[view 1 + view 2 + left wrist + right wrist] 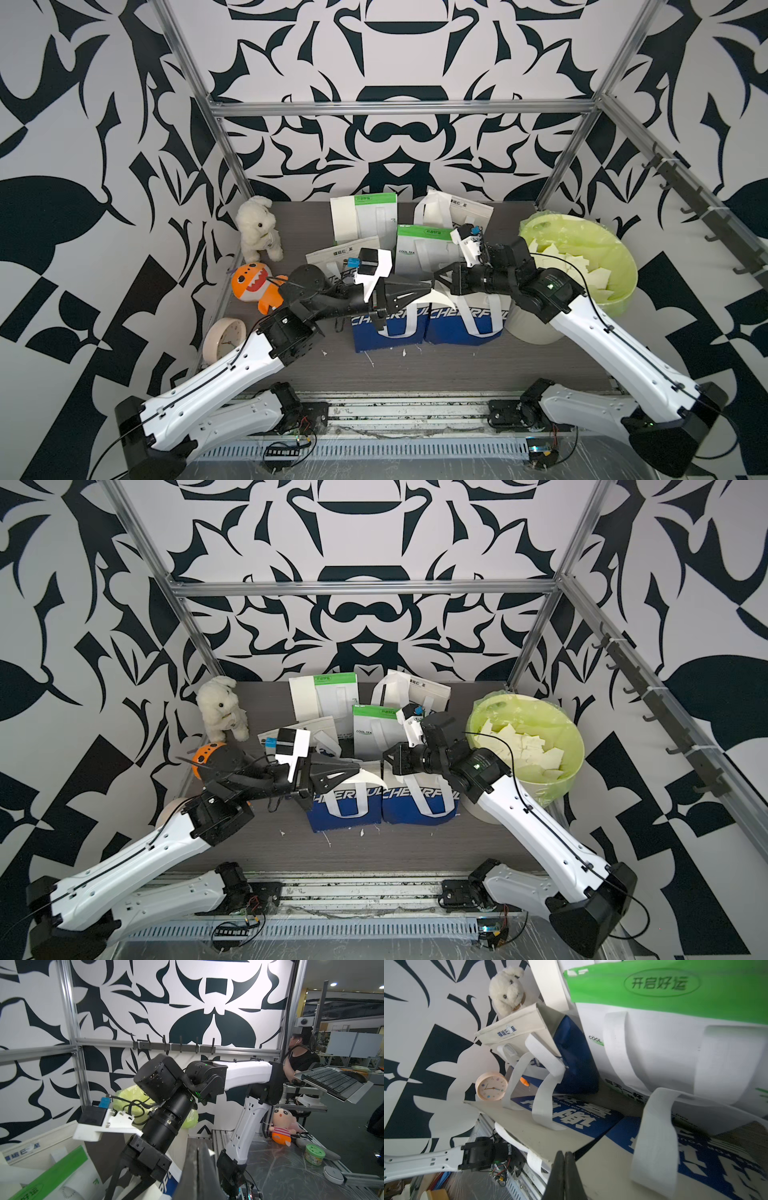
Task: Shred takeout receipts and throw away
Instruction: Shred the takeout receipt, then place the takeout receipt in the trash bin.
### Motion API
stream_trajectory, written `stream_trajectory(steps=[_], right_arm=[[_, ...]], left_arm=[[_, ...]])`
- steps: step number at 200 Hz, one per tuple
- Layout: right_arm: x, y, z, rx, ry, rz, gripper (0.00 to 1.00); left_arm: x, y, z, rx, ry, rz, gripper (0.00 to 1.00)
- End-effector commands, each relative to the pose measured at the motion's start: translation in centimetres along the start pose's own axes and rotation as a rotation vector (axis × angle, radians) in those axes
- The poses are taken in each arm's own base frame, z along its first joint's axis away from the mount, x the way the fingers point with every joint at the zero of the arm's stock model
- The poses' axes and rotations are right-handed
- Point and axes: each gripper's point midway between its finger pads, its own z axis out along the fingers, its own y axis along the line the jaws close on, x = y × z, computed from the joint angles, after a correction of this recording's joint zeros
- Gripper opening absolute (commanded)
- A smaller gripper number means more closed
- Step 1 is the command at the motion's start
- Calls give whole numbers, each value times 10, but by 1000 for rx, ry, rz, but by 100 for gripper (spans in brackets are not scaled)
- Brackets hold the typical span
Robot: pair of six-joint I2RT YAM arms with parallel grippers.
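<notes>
OK, status: one takeout receipt (371, 777) is up off the table with only the left pincer on it; looks like mid-shredding.
Left gripper (424, 291): jaws closed. The left wrist view shows a white paper corner right at its tip, so I read it as pinching the receipt's edge.
Right gripper (438, 281): jaws closed too. In the right wrist view the cream surface behind its tip is a bag, and I see nothing pinched.
Receipt position: hanging from the left tip, which is well above the right one. It sags just below the left tip, above the blue bags (444, 334).
One sheet or two: can't tell, the left tip hides the join.
Handling: thin paper, near weightless and floppy, curling under its own weight. Probably no slip once pinched, but it'll tear wherever the stress lands.
Where to hold: on the edge, with the tips close together either side of the intended tear line. Wide spacing would likely just crumple it.
Tear motion: my guess is shear, one tip away and the other opposite, not a straight pull.
Bin (625, 270): behind the right gripper, on its wrist side. It has a green liner with torn pieces (582, 266) inside.
Risk: loose scraps float, so release low over the liner. The white bag handles (654, 1136) below the tips look similar, so don't pinch those.
</notes>
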Motion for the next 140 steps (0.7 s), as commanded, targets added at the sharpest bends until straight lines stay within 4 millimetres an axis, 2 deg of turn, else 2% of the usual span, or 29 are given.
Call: stream_trajectory(steps=[1,26,42,61,73,103,140], right_arm=[[-34,0,-28,84,-115,-67,0],[-60,-11,-54,202,-170,-126,0],[-80,-22,-80,284,-229,-142,0],[-98,-45,-113,404,-300,-126,0],[-105,-67,-134,512,-338,-106,0],[-102,-120,-177,797,-369,-65,0],[-78,-168,-185,951,-255,-20,0]], left_arm=[[0,2,-9,-46,-12,22,0],[-1,3,-16,-78,-11,28,0],[0,4,-17,-84,-5,22,0],[4,6,-15,-90,13,9,0],[7,8,-13,-92,26,0,0],[16,13,-7,-94,61,-21,0],[24,19,0,-98,94,-43,0]])
